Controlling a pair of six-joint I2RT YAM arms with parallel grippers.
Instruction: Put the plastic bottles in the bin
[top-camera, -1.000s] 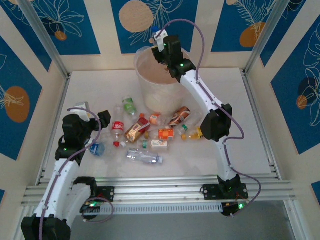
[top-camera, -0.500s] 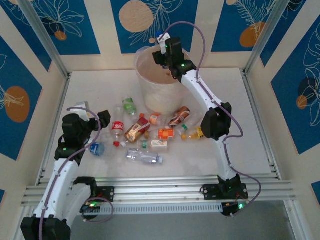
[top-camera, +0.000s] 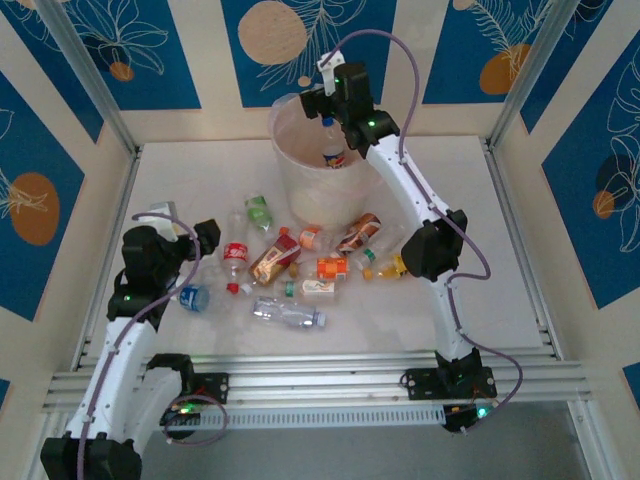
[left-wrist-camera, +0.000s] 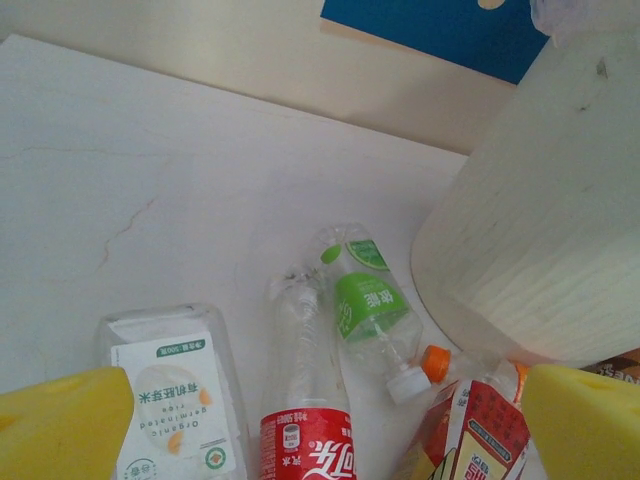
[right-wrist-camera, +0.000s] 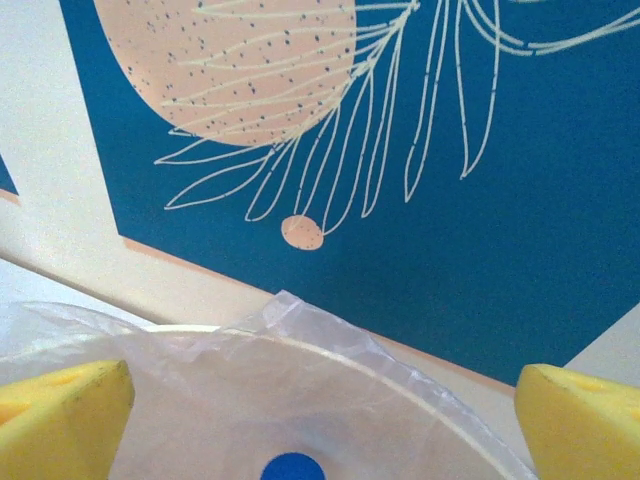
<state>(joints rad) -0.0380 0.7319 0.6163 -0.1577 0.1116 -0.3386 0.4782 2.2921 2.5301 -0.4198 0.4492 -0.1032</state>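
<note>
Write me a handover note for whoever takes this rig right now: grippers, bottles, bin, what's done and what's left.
Left gripper: open, empty, well above the table, with a red-label bottle between and below its fingers.
Right gripper: open, empty, above the bin.
Done: one blue-capped bottle is inside the bin.
Left: roughly ten bottles lie on the table in front of the bin; none is held.
</note>
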